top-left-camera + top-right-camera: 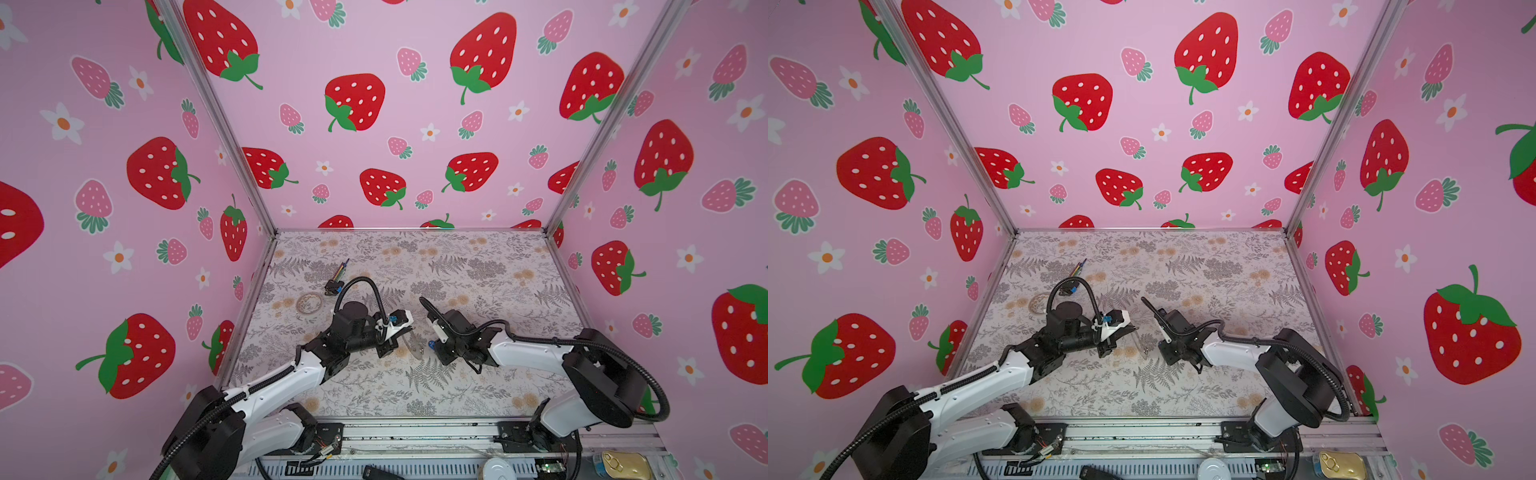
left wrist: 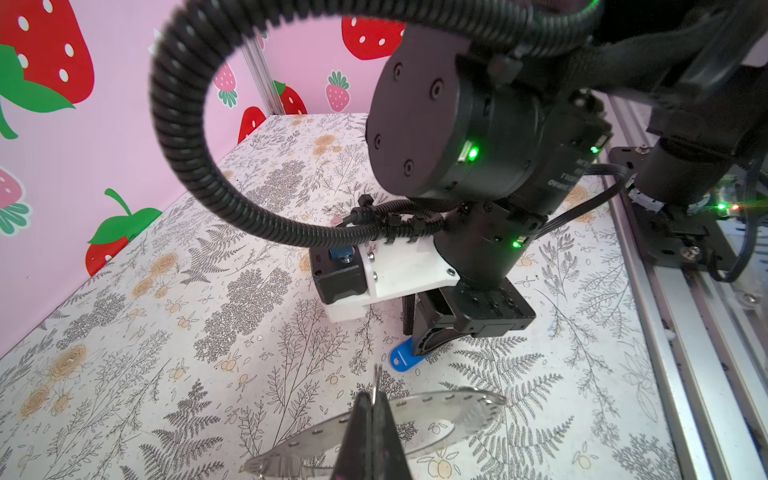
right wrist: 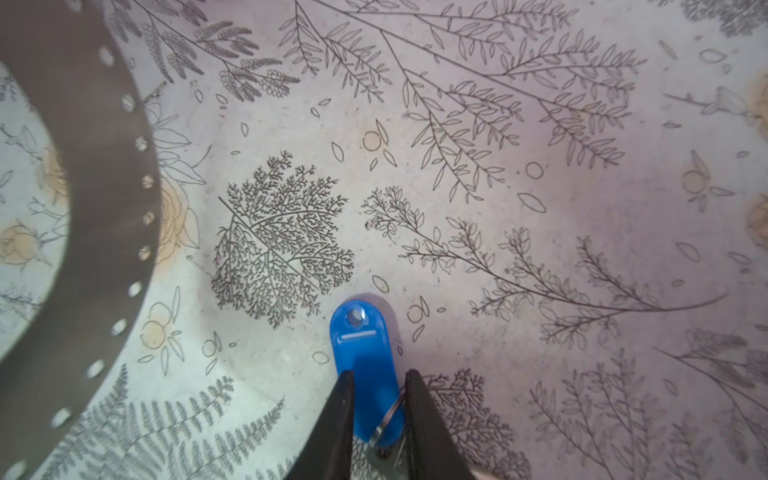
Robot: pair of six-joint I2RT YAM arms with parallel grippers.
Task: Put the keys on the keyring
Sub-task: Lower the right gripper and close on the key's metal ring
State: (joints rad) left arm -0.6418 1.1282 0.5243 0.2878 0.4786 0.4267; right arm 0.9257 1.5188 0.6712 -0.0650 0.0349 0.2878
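The left pincer point(image 2: 374, 401) is clamped together on the keyring's point(image 2: 457, 409) rim, holding it tilted. The keys point(image 3: 363, 345) lie between the right pincer's point(image 3: 379, 374) parted tips, at 3 o'clock of the keyring over the bench point(image 3: 540, 187); whether they grip, I cannot tell. Only the right wrist view shows the keys' silver end

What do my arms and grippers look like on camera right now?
The left arm and right arm have glossy white shells with black joints and round black motor housings. A ribbed black hose loops over each wrist; the right wrist carries a white camera bracket. Green lights glow on its joints. The left gripper and right gripper have slim, tapered black fingers.
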